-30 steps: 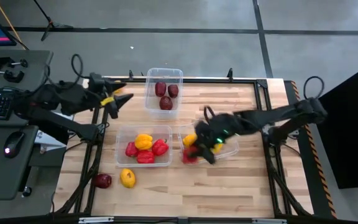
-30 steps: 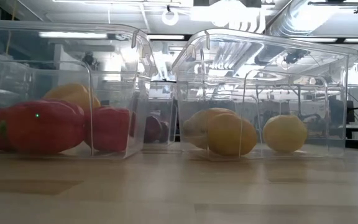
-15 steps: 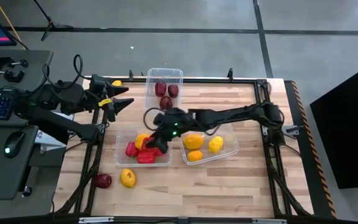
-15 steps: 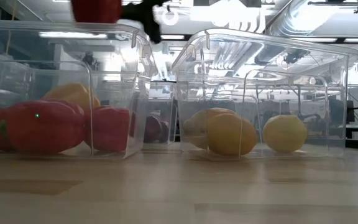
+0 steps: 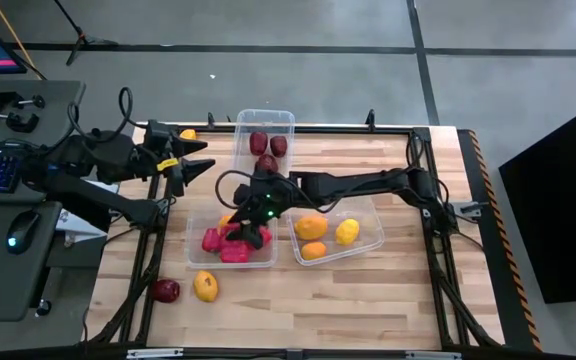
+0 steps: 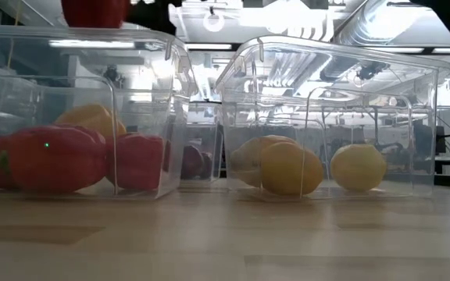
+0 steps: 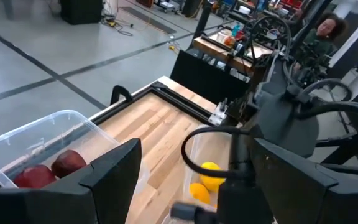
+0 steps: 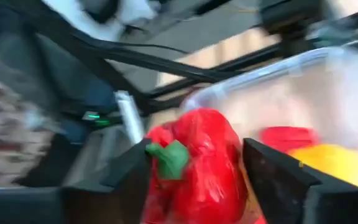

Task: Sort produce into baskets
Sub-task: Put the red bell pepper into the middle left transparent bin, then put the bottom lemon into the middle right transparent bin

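Pepper [image 8: 194, 165], red with a green stem, sits clamped between the right hand's [image 8: 197, 180] two dark fingers in the right wrist view; its long axis runs along the fingers and the stem points to that frame's left. From above, the same hand [image 5: 251, 222] hangs over the lower-left basket [image 5: 194, 211], left of frame centre, but the arm hides the held pepper there. The low view catches only the pepper's red underside [image 6: 95, 11], cut off at the top edge above the left tub's rim.

Only the high view shows the two loose pieces on the desk [image 5: 388, 290] at lower left: a maroon one [image 5: 164, 291] and a yellow one [image 5: 205, 287], near each other. It also shows the maroon fruit in the upper basket [image 5: 287, 120] and the yellow and orange pieces in the right basket [image 5: 373, 232].

The left hand [image 5: 194, 165] waits at the desk's left edge, its fingers spread apart. Its wrist view looks across to the maroon fruit [image 7: 68, 163], sharp.
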{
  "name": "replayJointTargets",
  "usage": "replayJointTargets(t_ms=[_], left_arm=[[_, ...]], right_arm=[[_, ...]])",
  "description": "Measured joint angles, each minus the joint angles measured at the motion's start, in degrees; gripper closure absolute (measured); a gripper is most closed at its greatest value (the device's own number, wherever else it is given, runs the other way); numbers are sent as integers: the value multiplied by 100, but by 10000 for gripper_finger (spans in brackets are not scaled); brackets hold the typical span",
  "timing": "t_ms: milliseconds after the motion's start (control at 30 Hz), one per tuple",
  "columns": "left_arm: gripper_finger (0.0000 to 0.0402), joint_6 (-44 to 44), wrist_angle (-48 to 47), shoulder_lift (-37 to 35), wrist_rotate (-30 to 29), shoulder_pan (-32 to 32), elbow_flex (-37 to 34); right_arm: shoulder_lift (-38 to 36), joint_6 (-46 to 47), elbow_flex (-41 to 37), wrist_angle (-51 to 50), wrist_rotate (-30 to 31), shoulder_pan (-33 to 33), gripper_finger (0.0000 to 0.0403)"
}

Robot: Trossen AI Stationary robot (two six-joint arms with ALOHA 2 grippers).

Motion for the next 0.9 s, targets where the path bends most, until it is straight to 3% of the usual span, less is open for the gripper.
replayJointTargets(t_ms=[133,233,400,567,733,900], left_arm=[[111,187,-2,-10,127,0,0],[111,217,-2,-15,158,-4,0],[111,228,-74,-13,208,-2,0],[111,167,-153,94,158,-2,0],[111,-488,-115,413,459,-93,0],[111,-872,384,1195,1158,-630,0]], right_arm=[[-11,-608,275,-618,711,-17,98],[-11,-668,538,-1147,734,-96,71],[-90,-1082,1167,-2650,605,-234,60],[-455,-1564,1636,-4390,913,-179,60],[-1049,-1586,1220,-5303,2021,173,60],[-2076,-1138,4,-5296,3131,649,59]])
